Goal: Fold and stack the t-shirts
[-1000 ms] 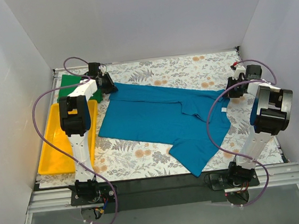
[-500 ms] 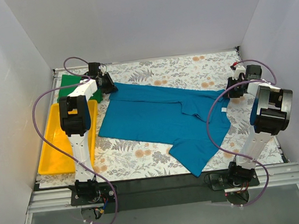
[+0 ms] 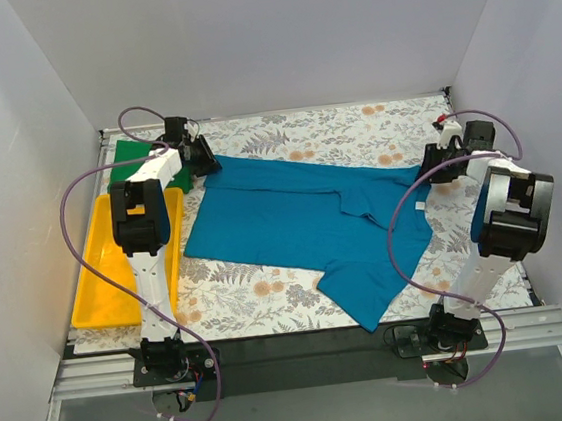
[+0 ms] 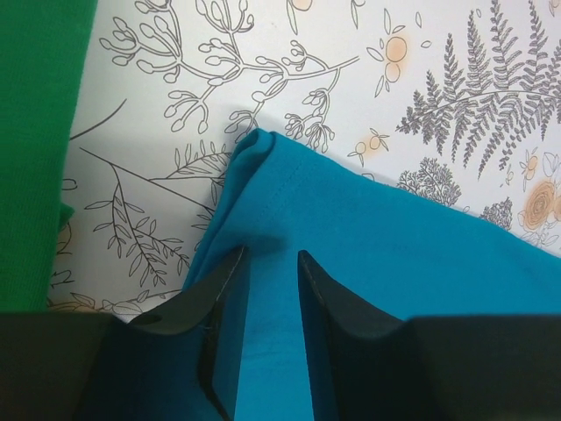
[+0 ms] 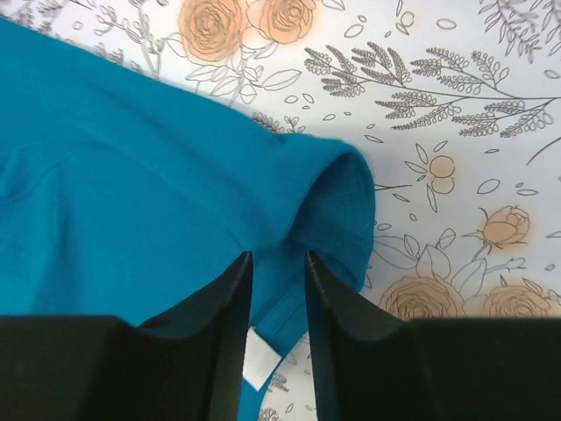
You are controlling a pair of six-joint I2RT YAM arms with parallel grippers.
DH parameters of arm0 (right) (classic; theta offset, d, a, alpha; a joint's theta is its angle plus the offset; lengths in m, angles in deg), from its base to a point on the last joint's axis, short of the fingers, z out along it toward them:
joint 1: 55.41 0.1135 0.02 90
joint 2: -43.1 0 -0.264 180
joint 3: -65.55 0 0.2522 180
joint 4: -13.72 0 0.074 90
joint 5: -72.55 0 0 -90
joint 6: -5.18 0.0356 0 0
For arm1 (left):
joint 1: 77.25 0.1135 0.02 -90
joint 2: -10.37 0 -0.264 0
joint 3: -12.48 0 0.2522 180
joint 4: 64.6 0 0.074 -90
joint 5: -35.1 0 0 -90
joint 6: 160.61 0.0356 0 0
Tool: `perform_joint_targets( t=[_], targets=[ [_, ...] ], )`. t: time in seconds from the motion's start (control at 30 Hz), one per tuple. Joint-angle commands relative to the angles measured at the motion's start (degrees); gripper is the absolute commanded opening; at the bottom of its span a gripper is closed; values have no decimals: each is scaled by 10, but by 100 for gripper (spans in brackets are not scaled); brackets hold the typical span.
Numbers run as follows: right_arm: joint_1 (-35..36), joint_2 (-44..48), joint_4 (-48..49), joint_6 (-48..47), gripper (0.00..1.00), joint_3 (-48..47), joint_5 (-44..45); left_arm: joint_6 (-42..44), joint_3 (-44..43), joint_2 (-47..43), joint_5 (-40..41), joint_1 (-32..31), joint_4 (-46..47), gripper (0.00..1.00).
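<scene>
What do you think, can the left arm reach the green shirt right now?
Probably yes. The green shirt lies just beside the left gripper, with nothing between them. But that gripper sits over a corner of the teal shirt, so it may need to let go of that first.

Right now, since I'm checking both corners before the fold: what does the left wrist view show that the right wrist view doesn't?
Only the left wrist view: the green t-shirt along its left edge, and a stitched hem corner of the teal t-shirt. Only the right wrist view: a white tag and a rounded fold of teal fabric. Both: teal fabric showing between the dark fingers of the left gripper and the right gripper, on the floral table cover.
</scene>
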Motion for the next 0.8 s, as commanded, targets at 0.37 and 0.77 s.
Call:
perform_joint_targets(
  t=[0.37, 0.77],
  targets=[
    [14, 153, -96, -203, 47, 66, -213, -11, 35, -145, -16, 13, 46, 45],
    [259, 199, -74, -296, 52, 137, 64, -5, 312, -407, -5, 15, 140, 49]
  ],
)
